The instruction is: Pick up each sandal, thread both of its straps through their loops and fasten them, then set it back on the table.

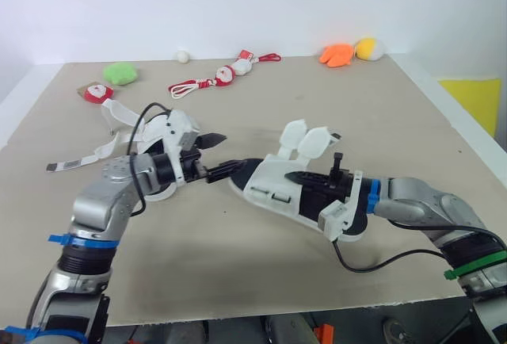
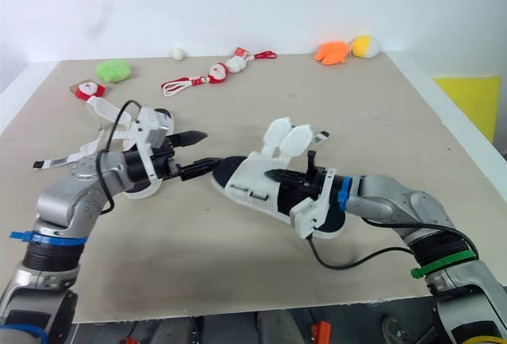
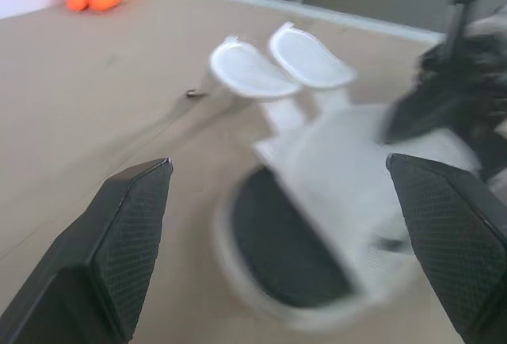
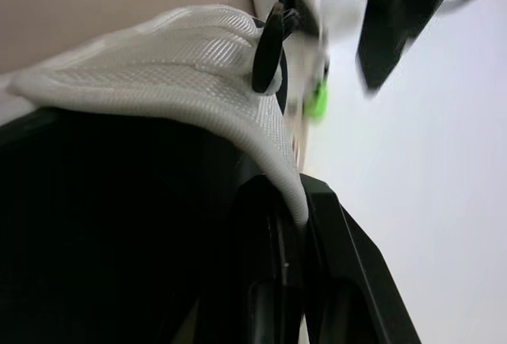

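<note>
Got the white sandal [image 1: 273, 189] mid-table, toe toward the robot's left, black footbed up; hard to tell whether resting on the table [image 1: 238, 280] or tipped just off it. Pinched at the heel-facing edge of the white upper, mid-sandal, by the right gripper [image 1: 313, 177], clenched on that edge. Over at one end, seeing the left gripper [image 1: 223, 154] spread wide, grasping nothing, poised just beside the toe. Looks light: foam-like sole, probably stiff enough to lift by one end without sagging, yet apt to pivot if gripped at a single thin edge. Reads as soft and floppy up top, with both straps [image 1: 305, 139] flipped open, standing as two rounded white flaps side by side along the far edge, unthreaded. Best to take each strap near its rounded tip, where the fabric lies flat, and to steady the sole at toe or heel meanwhile. Worth minding the woven mesh: likely grippy rather than slippery, but easily creased. Also spotting a second sandal [image 1: 157, 193] beside the left gripper, straps loose.
</note>
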